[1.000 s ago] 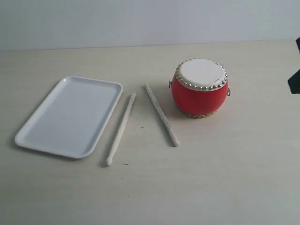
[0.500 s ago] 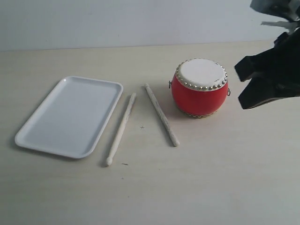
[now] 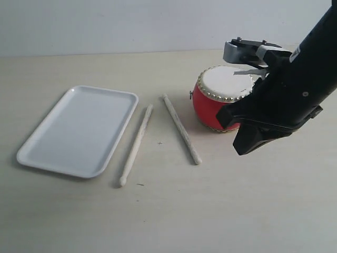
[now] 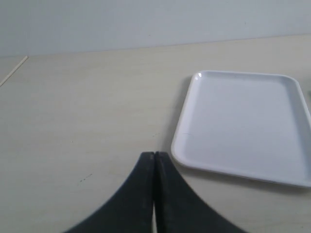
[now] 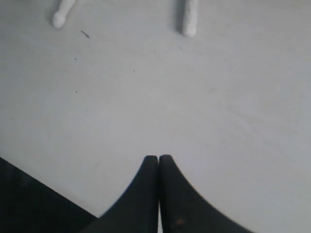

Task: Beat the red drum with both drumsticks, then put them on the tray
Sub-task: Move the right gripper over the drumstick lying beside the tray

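Exterior view: nothing done yet — both drumsticks (image 3: pixel 136 145) lie untouched on the table (image 3: pixel 210 211) btwn tray (image 3: pixel 79 132) and red drum (image 3: pixel 208 108). Right gripper (image 3: pixel 241 148) hangs by the drum, closed, empty; left gripper (image 4: pixel 154 156) closed too, near the tray. Pickup, beating, traying all left.

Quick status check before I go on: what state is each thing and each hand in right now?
Red drum: upright on the table.
Drumstick nearer the tray: lying flat on the table, not held.
Drumstick nearer the drum: lying flat, not held.
Tray: flat on the table, empty.
Left hand: shut, empty.
Right hand: shut, empty.
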Controlling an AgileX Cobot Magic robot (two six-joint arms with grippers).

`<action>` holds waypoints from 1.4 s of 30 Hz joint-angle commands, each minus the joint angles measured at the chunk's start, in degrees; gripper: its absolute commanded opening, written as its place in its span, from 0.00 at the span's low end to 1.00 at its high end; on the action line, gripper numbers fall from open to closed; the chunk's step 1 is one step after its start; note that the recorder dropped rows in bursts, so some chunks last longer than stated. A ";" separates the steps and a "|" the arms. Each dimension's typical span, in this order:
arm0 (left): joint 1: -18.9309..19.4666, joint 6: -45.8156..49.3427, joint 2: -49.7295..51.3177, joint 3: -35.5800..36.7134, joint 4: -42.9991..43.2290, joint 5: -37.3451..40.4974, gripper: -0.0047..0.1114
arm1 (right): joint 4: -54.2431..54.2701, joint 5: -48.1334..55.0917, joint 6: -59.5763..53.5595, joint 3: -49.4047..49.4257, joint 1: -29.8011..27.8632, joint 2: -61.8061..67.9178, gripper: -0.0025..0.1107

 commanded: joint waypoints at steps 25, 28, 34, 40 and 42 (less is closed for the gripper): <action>-0.04 3.05 -0.37 0.04 0.11 -0.23 0.04 | -0.25 1.10 -2.75 -16.21 3.14 11.63 0.02; -0.04 3.05 -0.37 0.04 0.11 -0.23 0.04 | -0.25 1.10 -3.55 -18.02 5.28 13.55 0.02; -0.04 3.05 -0.37 0.04 0.11 -0.23 0.04 | -0.35 0.43 -23.57 -22.19 8.72 17.94 0.02; -0.04 3.05 -0.37 0.04 0.11 -0.23 0.04 | 1.35 -0.67 -46.72 -29.28 9.28 23.37 0.02; -0.04 3.05 -0.37 0.04 0.11 -0.23 0.04 | 1.08 -2.22 -51.82 -31.67 9.28 25.33 0.02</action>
